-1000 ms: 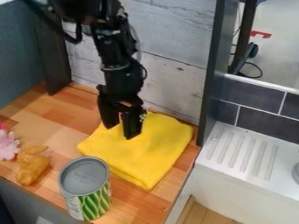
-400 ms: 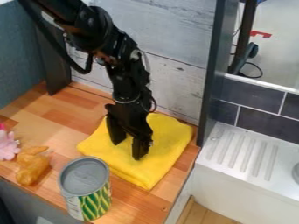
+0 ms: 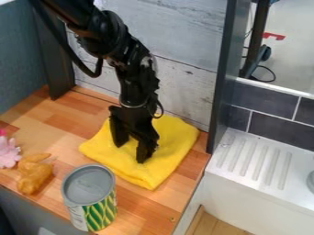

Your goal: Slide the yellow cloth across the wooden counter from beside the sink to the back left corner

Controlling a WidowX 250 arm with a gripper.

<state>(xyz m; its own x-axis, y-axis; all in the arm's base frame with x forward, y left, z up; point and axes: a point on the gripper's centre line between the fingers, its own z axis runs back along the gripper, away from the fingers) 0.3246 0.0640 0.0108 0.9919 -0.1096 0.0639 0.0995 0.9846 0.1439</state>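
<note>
The black gripper [image 3: 130, 153] points down onto the middle of the folded yellow cloth [image 3: 175, 137], its two fingers apart and their tips against the fabric. Yellow fabric shows between the fingers. The cloth lies flat on the wooden counter [image 3: 83, 112], near the grey wooden back wall. Part of its upper left area is hidden behind the gripper.
A closed tin can [image 3: 92, 197] with a green and yellow label stands at the counter's front edge. Left of it lie an orange-brown toy [image 3: 34, 174] and a pink toy [image 3: 7, 152]. A dark upright panel [image 3: 222, 78] and a white sink unit [image 3: 255, 160] are on the right.
From its earlier spot farther back, the gripper came down and forward onto the cloth, then shifted slightly back. The cloth has slid a little up and left with it.
</note>
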